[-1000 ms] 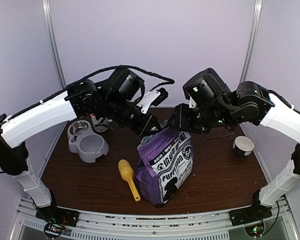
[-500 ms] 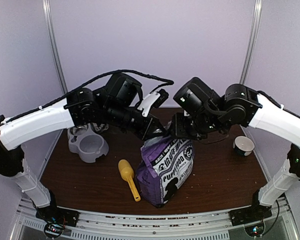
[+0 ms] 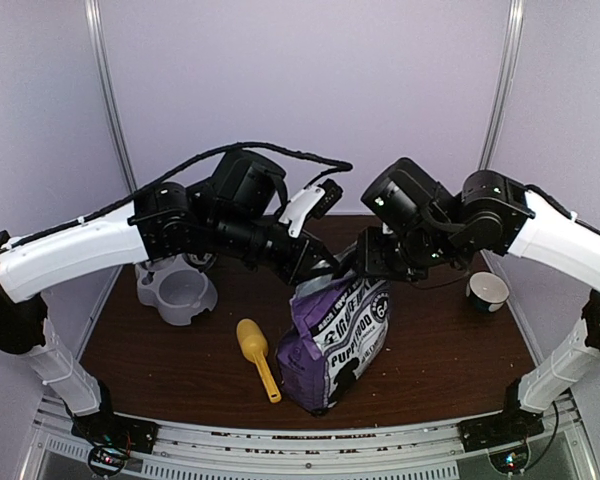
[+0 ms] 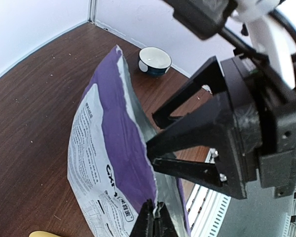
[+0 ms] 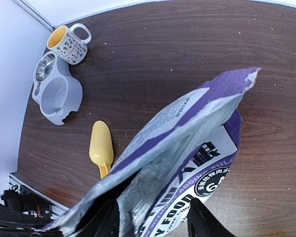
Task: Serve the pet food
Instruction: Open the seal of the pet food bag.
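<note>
Item: bag (image 3: 340,330), purple-and-white foil, upright on its base directly beneath both grippers, mouth part-open; the pet food is presumably inside, as no kibble shows. Left gripper (image 4: 154,219): fully closed, pinching the near rim of the bag's mouth by a thin strip. Right gripper (image 5: 155,219): jaws about half spread, straddling the opposite wall of the mouth, not seen to clamp it. Scoop (image 3: 257,352): flat on the table below and outboard of the left gripper, untouched. Double bowl (image 3: 177,290): further outboard, under the left arm. Small cup (image 3: 488,291): outboard of the right gripper. Hazards: the narrow left pinch may slip or tear the foil if pulled hard; the right jaws, closing off-line, may catch both walls and shut the mouth; uneven pulling may tip the unsupported bag and spill it. Change from one second earlier: the left arm has swung over the bowl and hides the mug in the top view; the bag's base, the scoop and the cup are unmoved.
</note>
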You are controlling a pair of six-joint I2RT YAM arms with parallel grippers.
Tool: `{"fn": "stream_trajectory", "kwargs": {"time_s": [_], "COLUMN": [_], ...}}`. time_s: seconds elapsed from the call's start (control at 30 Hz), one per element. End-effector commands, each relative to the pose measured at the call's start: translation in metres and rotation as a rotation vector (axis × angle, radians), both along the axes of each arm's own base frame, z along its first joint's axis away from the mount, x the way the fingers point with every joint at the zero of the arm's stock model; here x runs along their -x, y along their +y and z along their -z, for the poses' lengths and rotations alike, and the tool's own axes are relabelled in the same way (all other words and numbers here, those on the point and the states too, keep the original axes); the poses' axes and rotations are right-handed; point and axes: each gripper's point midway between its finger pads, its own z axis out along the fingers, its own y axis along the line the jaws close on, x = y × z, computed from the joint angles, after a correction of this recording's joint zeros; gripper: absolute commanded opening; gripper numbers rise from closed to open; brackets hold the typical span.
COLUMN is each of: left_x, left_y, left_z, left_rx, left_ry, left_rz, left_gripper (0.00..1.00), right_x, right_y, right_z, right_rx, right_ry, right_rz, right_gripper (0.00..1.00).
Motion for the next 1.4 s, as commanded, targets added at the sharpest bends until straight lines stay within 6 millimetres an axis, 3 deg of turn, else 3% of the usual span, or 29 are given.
{"fn": "stream_trajectory", "kwargs": {"time_s": [0.0,0.1,0.2,0.33,0.4,0.5,0.6,0.77,0.93,1.03,1.17,1.37], "left_x": [0.011,0.014,0.015,0.013,0.008,-0.007,-0.031,-0.064,-0.093,-0.099,-0.098,-0.101], "left_y": [-0.011,-0.012,-0.013,-0.011,-0.007,0.005,0.024,0.048,0.069,0.059,0.028,0.003], "left_z": [-0.047,-0.049,-0.052,-0.053,-0.053,-0.054,-0.053,-0.059,-0.082,-0.093,-0.099,-0.075], "left_rx": [0.160,0.163,0.171,0.167,0.160,0.126,0.036,-0.083,-0.116,-0.066,0.010,0.063], "left_ry": [-0.073,-0.080,-0.089,-0.101,-0.117,-0.164,-0.243,-0.340,-0.428,-0.451,-0.456,-0.409], "left_rz": [0.058,0.069,0.074,0.053,0.022,-0.066,-0.204,-0.357,-0.486,-0.439,-0.302,-0.221], "left_gripper": [0.00,0.00,0.00,0.00,0.00,0.00,0.00,0.00,0.00,0.00,0.00,0.00], "right_x": [-0.011,-0.015,-0.020,-0.022,-0.022,-0.021,-0.018,-0.008,0.002,0.000,-0.010,-0.023], "right_y": [0.012,0.020,0.023,0.025,0.022,0.012,0.001,-0.010,-0.018,-0.019,-0.022,-0.008], "right_z": [-0.017,-0.017,-0.004,0.008,0.008,0.009,0.000,-0.034,-0.063,-0.071,-0.073,-0.054], "right_rx": [-0.040,-0.055,-0.024,0.006,0.009,0.039,0.048,-0.010,-0.109,-0.135,-0.126,-0.122], "right_ry": [-0.045,-0.052,-0.040,-0.025,-0.034,-0.036,-0.046,-0.060,-0.060,-0.071,-0.087,-0.090], "right_rz": [-0.002,-0.011,-0.005,0.000,0.006,0.017,0.021,-0.029,-0.095,-0.110,-0.103,-0.098], "right_gripper": [0.47,0.50,0.50,0.41,0.31,0.04,0.00,0.00,0.00,0.00,0.00,0.00]}}
